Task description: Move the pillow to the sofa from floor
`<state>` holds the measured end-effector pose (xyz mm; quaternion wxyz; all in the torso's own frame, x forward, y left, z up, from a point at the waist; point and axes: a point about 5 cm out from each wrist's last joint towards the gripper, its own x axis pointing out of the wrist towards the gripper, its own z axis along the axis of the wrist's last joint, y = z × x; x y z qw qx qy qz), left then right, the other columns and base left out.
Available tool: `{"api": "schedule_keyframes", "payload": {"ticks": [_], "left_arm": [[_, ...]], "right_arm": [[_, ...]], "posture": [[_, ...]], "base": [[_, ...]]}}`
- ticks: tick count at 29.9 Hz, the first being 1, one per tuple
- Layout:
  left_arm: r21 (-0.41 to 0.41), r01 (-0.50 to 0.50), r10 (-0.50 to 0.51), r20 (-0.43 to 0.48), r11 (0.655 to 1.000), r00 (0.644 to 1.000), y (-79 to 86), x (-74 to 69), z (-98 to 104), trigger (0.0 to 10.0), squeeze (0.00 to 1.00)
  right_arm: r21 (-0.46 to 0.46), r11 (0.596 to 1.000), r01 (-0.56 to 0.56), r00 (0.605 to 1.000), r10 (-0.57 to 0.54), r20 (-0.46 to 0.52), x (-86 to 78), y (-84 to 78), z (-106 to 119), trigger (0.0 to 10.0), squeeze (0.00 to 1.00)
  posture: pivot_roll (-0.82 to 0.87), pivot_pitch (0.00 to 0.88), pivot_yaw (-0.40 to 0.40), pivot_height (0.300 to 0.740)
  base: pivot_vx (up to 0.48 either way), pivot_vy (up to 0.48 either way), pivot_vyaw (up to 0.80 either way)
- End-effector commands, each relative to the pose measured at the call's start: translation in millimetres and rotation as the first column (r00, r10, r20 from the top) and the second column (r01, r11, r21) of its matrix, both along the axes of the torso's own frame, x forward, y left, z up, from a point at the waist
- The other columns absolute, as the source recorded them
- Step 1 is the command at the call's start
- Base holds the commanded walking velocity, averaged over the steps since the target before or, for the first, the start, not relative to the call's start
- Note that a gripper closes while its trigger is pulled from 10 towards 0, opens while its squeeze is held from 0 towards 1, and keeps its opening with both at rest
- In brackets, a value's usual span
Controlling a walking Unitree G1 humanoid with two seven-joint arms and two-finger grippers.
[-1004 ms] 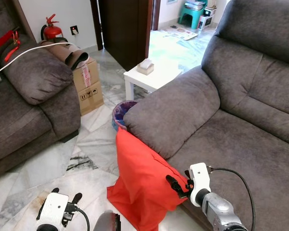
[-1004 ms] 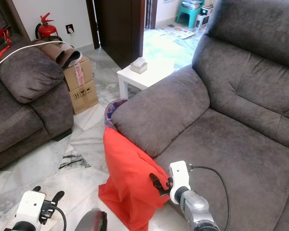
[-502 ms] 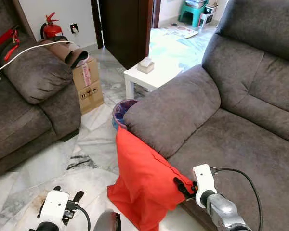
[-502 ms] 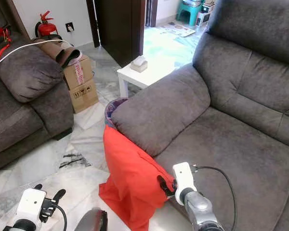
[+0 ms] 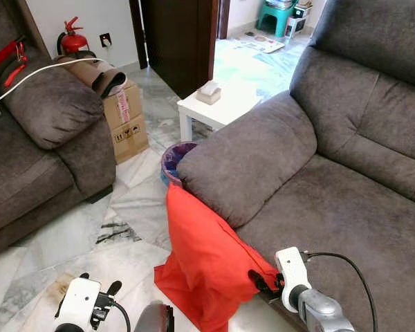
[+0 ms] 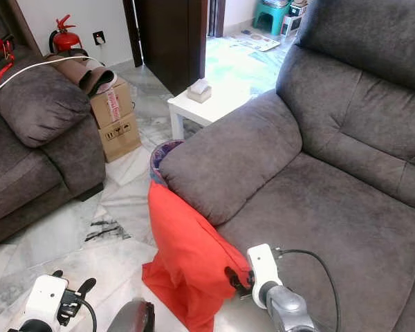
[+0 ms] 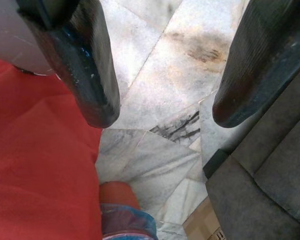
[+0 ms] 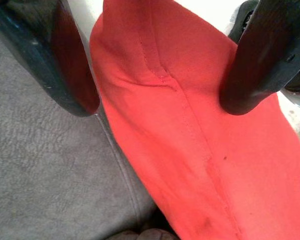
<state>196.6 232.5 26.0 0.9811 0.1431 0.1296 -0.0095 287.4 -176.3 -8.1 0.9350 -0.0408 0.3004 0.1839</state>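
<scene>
A red pillow (image 5: 204, 266) stands on the marble floor, leaning against the front of the grey sofa (image 5: 332, 200). My right gripper (image 5: 257, 281) is at the pillow's upper right corner, by the sofa seat's front edge. In the right wrist view it (image 8: 157, 102) is open, one finger on each side of the pillow's seamed edge (image 8: 190, 150), with the sofa fabric (image 8: 40, 175) beside it. My left gripper (image 5: 99, 282) hangs low over the floor left of the pillow, open and empty; in the left wrist view the pillow (image 7: 40, 165) lies beside one finger (image 7: 90, 85).
A second grey sofa (image 5: 34, 138) stands on the left with a cardboard box (image 5: 128, 121) beside it. A bin with a blue liner (image 5: 173, 159) sits behind the pillow by the armrest. A white side table (image 5: 218, 107) stands farther back.
My right gripper has dropped lower and closed in on the pillow's corner, so its fingers now straddle the edge. The left gripper has stayed at the same height.
</scene>
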Motion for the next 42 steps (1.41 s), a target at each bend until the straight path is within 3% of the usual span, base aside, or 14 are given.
{"api": "schedule_keyframes", "payload": {"ticks": [1,11,16,30,38,40,42], "left_arm": [[-0.013,0.004,-0.004,-0.022,1.0,1.0,-1.6,-3.7,-2.4,10.0,0.0],[-0.024,0.017,-0.018,-0.033,1.0,0.999,-4.3,-3.7,-3.7,10.0,0.0],[-0.024,0.019,-0.019,-0.032,1.0,0.999,-4.7,-3.7,-3.3,10.0,0.0],[-0.025,0.028,-0.028,-0.031,0.999,0.999,-7.0,-4.1,-2.0,10.0,0.0],[-0.024,0.03,-0.031,-0.02,0.999,0.999,-8.1,-1.6,1.1,10.0,0.0],[-0.025,0.029,-0.03,-0.017,0.999,0.999,-8.2,-1.4,1.5,10.0,0.0],[-0.025,0.028,-0.029,-0.018,0.999,0.999,-8.2,-1.9,1.4,10.0,0.0]], "right_arm": [[0.023,1.0,0.0,0.999,0.001,-0.047,-8.5,-0.8,-7.6,10.0,0.0],[0.074,0.994,-0.077,0.993,0.083,-0.084,-9.6,0.0,-6.5,10.0,0.0],[0.065,0.997,-0.04,0.997,0.045,-0.064,-8.3,0.2,-6.2,10.0,0.0],[0.051,0.999,-0.005,0.997,0.009,-0.073,-18.0,25.7,-18.8,10.0,0.0],[0.135,0.985,0.104,0.993,-0.096,-0.062,-14.8,30.1,-16.7,10.0,0.0],[0.201,0.964,0.173,0.985,-0.165,-0.054,-10.0,28.9,-12.4,10.0,0.0],[0.196,0.966,0.166,0.986,-0.159,-0.051,-9.8,29.3,-12.3,10.0,0.0]], "posture": [[0.25,0.172,-0.012,0.635],[0.25,0.168,-0.012,0.635],[0.25,0.169,-0.012,0.635],[0.27,0.177,-0.004,0.635],[0.27,0.178,-0.001,0.635],[0.28,0.177,-0.001,0.635],[0.28,0.178,-0.002,0.635]], "base": [[0.0,0.0,0.0],[0.0,0.0,0.0],[0.0,0.0,0.0],[0.0,0.0,0.0],[0.0,0.0,0.0],[0.0,0.0,0.0],[0.0,0.0,0.0]]}}
